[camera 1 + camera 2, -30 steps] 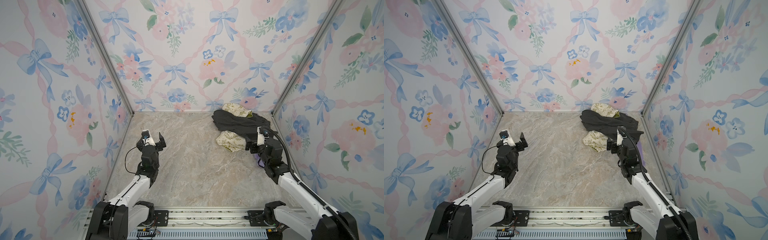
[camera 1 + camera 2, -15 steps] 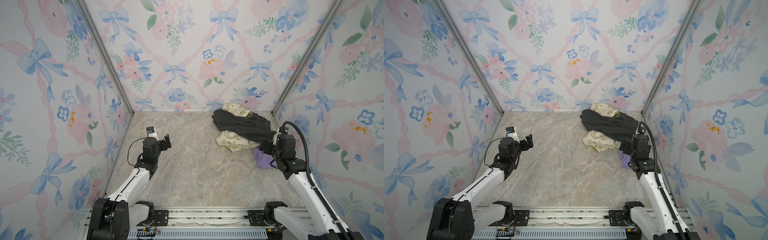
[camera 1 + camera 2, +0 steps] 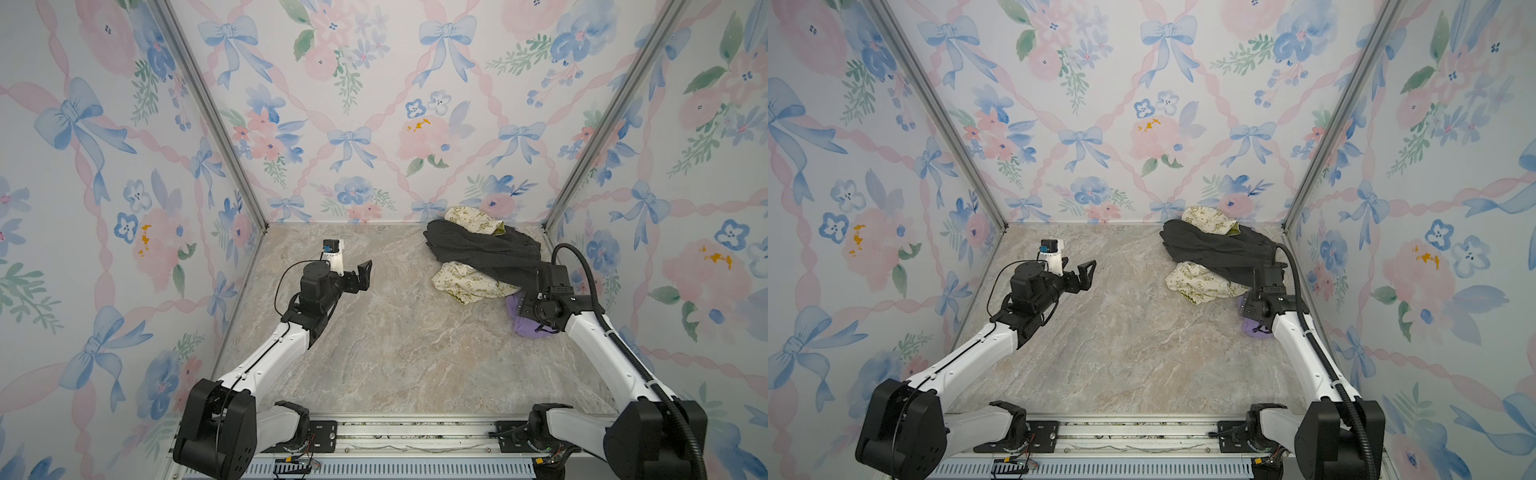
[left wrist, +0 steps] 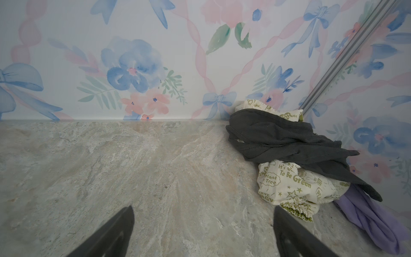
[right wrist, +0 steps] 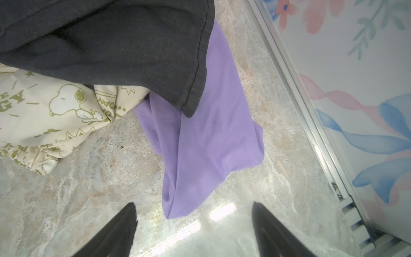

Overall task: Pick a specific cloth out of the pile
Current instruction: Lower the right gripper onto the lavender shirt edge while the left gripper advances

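Cloth (image 5: 206, 142) below open right pincer (image 5: 193, 224), untouched

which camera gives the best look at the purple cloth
The right wrist view: the purple cloth fills its centre, partly under the black garment. The left wrist view shows a strip; both top views only a bit beside the arm.

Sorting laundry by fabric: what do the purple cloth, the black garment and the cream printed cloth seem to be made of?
The purple cloth looks like soft matte knit, with a faintly fuzzy surface and limp folds. The black garment looks like matte, slightly faded jersey with a stitched hem. The cream printed cloth looks like a thin, smooth weave with crisp creases and a gathered edge; fibre unclear.
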